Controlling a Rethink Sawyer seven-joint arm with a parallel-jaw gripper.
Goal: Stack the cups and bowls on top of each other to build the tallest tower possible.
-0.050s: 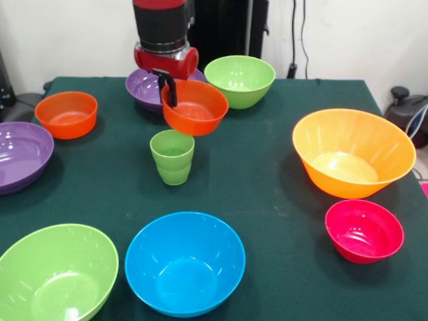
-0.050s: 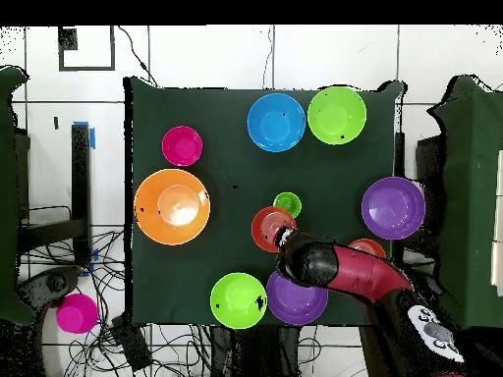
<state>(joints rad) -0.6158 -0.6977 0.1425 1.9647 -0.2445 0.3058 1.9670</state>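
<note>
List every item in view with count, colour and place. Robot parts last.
Cup: one, light green, table centre, upright.
Held bowl: one, orange-red, gripped by its rim, above and behind the cup.
Orange-red bowl: one, left in the front view.
Purple bowls: two, left edge, behind the arm.
Lime-green bowls: two, far, near left.
Blue bowl: one, near centre.
Large orange bowl: one, right.
Pink-red bowl: one, near right.
Table: dark green cloth.
Gripper: one, black, shut on the held bowl's rim.

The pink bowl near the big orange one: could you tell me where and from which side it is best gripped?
I would take the pink bowl by its rim, coming straight down with one finger inside and one outside. It sits upright with its mouth open, and its wall is thin and flared. The side away from the big orange bowl looks freest.
</note>
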